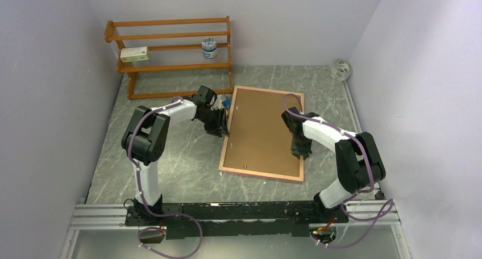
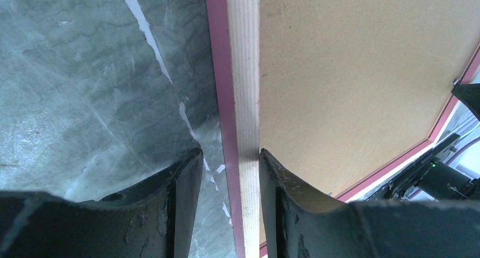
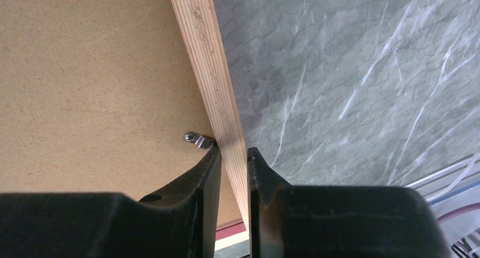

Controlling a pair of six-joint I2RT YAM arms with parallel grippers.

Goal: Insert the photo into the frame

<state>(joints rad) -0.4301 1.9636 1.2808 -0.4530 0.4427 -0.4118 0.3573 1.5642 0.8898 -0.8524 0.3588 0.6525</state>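
The frame [image 1: 261, 174] lies back side up on the table, its tan wood rim and pink outer edge showing, with a brown hardboard sheet [image 1: 264, 128] set in it. The photo is hidden. My left gripper [image 1: 223, 125] is at the frame's left edge. In the left wrist view it [image 2: 231, 153] is open and straddles the rim [image 2: 243, 71], with one finger apart from it. My right gripper [image 1: 300, 152] is at the right edge. In the right wrist view it [image 3: 233, 150] is shut on the wood rim [image 3: 204, 43], beside a small metal clip [image 3: 195, 138].
An orange wooden shelf rack [image 1: 170, 49] stands at the back left with a small box [image 1: 135, 54] and a jar [image 1: 210, 47] on it. A tape roll [image 1: 341, 70] lies at the back right. Walls close in on both sides.
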